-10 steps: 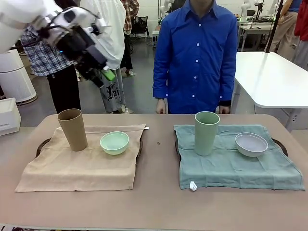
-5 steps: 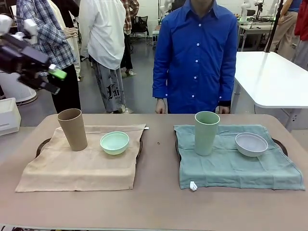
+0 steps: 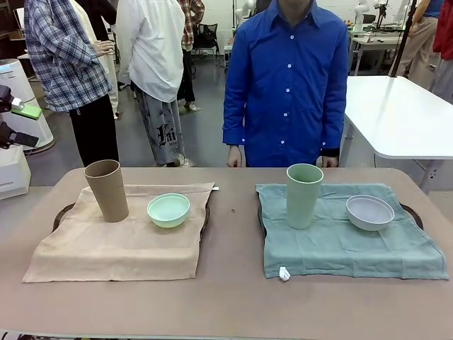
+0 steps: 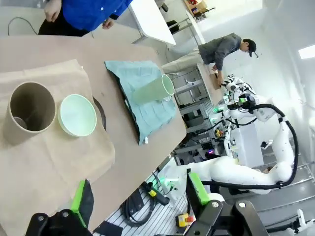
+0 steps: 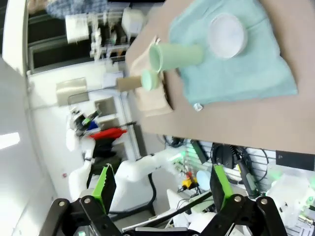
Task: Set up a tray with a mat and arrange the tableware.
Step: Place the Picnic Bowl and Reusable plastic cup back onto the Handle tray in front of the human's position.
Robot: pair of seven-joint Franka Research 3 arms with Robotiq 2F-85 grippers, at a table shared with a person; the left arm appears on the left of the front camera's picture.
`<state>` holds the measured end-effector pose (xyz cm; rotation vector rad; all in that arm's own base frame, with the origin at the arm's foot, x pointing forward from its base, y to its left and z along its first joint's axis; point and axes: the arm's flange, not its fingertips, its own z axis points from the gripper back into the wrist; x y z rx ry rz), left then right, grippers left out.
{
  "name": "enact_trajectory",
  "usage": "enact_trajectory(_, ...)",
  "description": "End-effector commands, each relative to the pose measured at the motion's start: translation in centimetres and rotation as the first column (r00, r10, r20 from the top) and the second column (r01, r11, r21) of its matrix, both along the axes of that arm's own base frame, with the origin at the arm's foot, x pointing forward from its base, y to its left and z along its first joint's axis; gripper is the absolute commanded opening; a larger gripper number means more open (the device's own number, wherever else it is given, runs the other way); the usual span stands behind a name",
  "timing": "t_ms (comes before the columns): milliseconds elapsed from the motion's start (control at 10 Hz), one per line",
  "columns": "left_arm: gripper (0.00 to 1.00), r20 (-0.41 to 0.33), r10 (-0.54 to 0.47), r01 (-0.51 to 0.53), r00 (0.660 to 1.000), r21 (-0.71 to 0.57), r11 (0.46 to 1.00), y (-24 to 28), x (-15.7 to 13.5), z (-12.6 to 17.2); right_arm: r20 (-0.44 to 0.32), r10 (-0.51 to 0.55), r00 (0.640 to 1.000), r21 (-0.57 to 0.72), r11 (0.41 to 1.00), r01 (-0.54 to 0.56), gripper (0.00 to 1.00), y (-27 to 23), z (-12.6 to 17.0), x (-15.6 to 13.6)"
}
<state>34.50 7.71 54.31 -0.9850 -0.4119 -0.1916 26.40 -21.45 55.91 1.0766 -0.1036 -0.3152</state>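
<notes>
Across the brown table [image 3: 233,297], two place settings side by side in the front view. On the robot's left, a tan mat [image 3: 117,244] draped over a dark tray [image 3: 62,212], hiding all but the tray's curved ends. On the right, a green mat [image 3: 347,244] spread the same way over a second tray [image 3: 413,212], of which just rim slivers peek out.

On the tan mat, standing upright near the far left corner: a tall tan cup [image 3: 107,190], tapered toward its base. Just beside it, apart by a small gap: a small round mint-green bowl [image 3: 168,210]. On the green mat, upright near the far left: a tall pale green cup [image 3: 304,195]. Well to its right: a small white bowl [image 3: 369,212], shallow and round.

Beyond the far edge, standing square to the table: a person in a blue shirt [image 3: 287,85], arms down, both hands mostly hidden behind the table edge.

At the left picture border, raised well clear of the table: the left gripper [image 3: 15,120], cut off by the frame, jaws spread, grasping nothing. From its own wrist camera, the right gripper [image 5: 162,189] high above the table, jaws wide apart, likewise empty; much of that view blurred.
</notes>
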Motion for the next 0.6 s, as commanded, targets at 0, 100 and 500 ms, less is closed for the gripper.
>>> enact_trajectory(0,1.00,0.017,0.003,-0.003,1.000,0.026,1.000,0.5,0.7,1.1,0.049,0.092,0.995,-0.002,0.996,-0.092,1.00,1.1,-0.1,0.3)
enact_trajectory(100,1.00,0.000,0.000,0.000,1.000,0.000,1.000,0.0,0.0,0.0,0.000,0.000,1.000,0.000,1.000,0.000,1.00,0.0,0.0,0.0)
enact_trajectory(500,1.00,0.000,0.000,0.000,1.000,0.000,1.000,0.0,0.0,0.0,0.000,0.000,1.000,0.000,1.000,0.000,1.00,0.0,0.0,0.0)
